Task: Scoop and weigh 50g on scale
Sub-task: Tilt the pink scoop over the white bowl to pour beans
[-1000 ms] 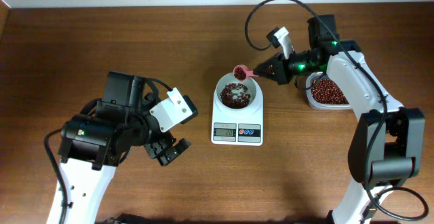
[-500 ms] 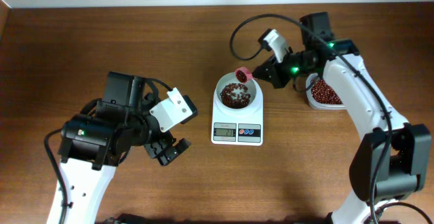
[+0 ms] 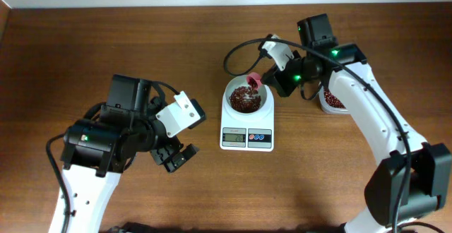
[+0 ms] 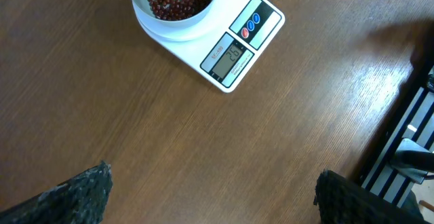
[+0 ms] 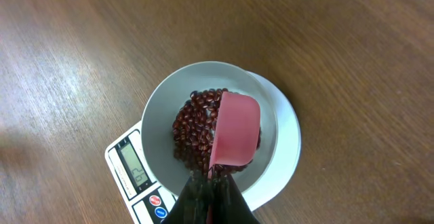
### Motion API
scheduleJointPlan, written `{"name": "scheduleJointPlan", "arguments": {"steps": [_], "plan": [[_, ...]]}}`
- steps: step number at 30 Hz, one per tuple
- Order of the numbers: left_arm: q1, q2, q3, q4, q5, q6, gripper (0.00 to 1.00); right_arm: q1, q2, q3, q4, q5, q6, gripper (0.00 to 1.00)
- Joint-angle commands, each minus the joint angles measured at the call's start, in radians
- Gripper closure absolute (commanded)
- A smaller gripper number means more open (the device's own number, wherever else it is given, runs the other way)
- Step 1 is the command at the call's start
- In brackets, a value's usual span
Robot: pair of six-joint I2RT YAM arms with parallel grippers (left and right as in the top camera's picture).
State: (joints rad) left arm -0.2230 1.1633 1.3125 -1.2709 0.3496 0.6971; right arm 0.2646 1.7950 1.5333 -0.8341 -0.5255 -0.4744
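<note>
The white scale (image 3: 246, 139) sits mid-table, its round bowl (image 3: 228, 102) holding a heap of dark red-brown beans (image 3: 244, 100). My right gripper (image 3: 272, 78) is shut on the handle of a pink measuring spoon (image 3: 254, 82). In the right wrist view the spoon (image 5: 234, 136) is turned over above the beans (image 5: 191, 130) in the bowl (image 5: 156, 108), its back facing the camera. My right gripper (image 5: 211, 183) sits at the bowl's far right edge. My left gripper (image 3: 176, 157) hangs open over bare wood, left of the scale (image 4: 234, 54); nothing lies between its fingertips (image 4: 81, 191).
A clear tub of beans (image 3: 330, 103) stands right of the scale, mostly hidden under my right arm. The scale's display and its red and blue buttons (image 5: 157, 207) face the table's front. A dark frame (image 4: 407, 136) borders the table edge in the left wrist view.
My right arm has rolled, tipping the pink spoon over at the bowl's far right rim. The left arm has not moved.
</note>
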Motion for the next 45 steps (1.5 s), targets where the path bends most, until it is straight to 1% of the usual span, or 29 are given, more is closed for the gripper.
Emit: {"name": "scheduleJointPlan", "arguments": {"steps": [1, 5, 10, 13, 17, 20, 23, 26, 28, 29, 31, 34, 37, 39, 42, 45], "plan": [[0.003, 0.0, -0.003, 0.002, 0.017, 0.019, 0.01, 0.035, -0.029, 0.012, 0.0, 0.007, -0.009, 0.96], [0.003, 0.0, -0.003, 0.002, 0.017, 0.019, 0.01, 0.045, -0.029, 0.012, 0.001, 0.068, -0.009, 0.96], [0.003, 0.0, -0.003, 0.001, 0.017, 0.019, 0.01, 0.045, -0.029, 0.011, 0.002, 0.068, -0.009, 0.96], [0.003, 0.0, -0.003, 0.002, 0.017, 0.019, 0.01, 0.043, -0.029, 0.012, 0.004, 0.101, -0.009, 0.96], [0.003, 0.0, -0.003, 0.002, 0.017, 0.019, 0.01, 0.063, -0.029, 0.011, 0.003, 0.083, -0.009, 0.96], [0.003, 0.0, -0.003, 0.002, 0.017, 0.019, 0.01, 0.061, -0.029, 0.011, 0.003, 0.162, -0.009, 0.96], [0.003, 0.0, -0.003, 0.002, 0.017, 0.019, 0.01, 0.077, -0.029, 0.011, 0.003, 0.12, -0.009, 0.96], [0.003, 0.0, -0.003, 0.002, 0.017, 0.019, 0.01, 0.075, -0.029, 0.011, 0.005, 0.191, -0.009, 0.96], [0.003, 0.0, -0.003, 0.001, 0.017, 0.019, 0.01, 0.079, -0.029, 0.011, 0.003, 0.127, -0.008, 0.96], [0.003, 0.0, -0.003, 0.002, 0.017, 0.019, 0.01, 0.082, -0.029, 0.011, 0.003, 0.127, -0.009, 0.96], [0.003, 0.0, -0.003, 0.002, 0.017, 0.019, 0.01, 0.082, -0.029, 0.011, 0.013, 0.207, -0.01, 0.96], [0.003, 0.0, -0.003, 0.002, 0.017, 0.019, 0.01, 0.084, -0.029, 0.011, 0.014, 0.153, -0.009, 0.96], [0.003, 0.0, -0.003, 0.002, 0.017, 0.019, 0.01, 0.081, -0.029, 0.011, 0.017, 0.202, -0.05, 0.96], [0.003, 0.0, -0.003, 0.002, 0.017, 0.019, 0.01, 0.089, -0.029, 0.011, 0.02, 0.15, -0.05, 0.96], [0.003, 0.0, -0.003, 0.002, 0.017, 0.019, 0.01, 0.094, -0.029, 0.011, 0.022, 0.225, -0.05, 0.96], [0.003, 0.0, -0.003, 0.002, 0.017, 0.019, 0.01, 0.103, -0.029, 0.011, 0.026, 0.184, -0.05, 0.96]]}}
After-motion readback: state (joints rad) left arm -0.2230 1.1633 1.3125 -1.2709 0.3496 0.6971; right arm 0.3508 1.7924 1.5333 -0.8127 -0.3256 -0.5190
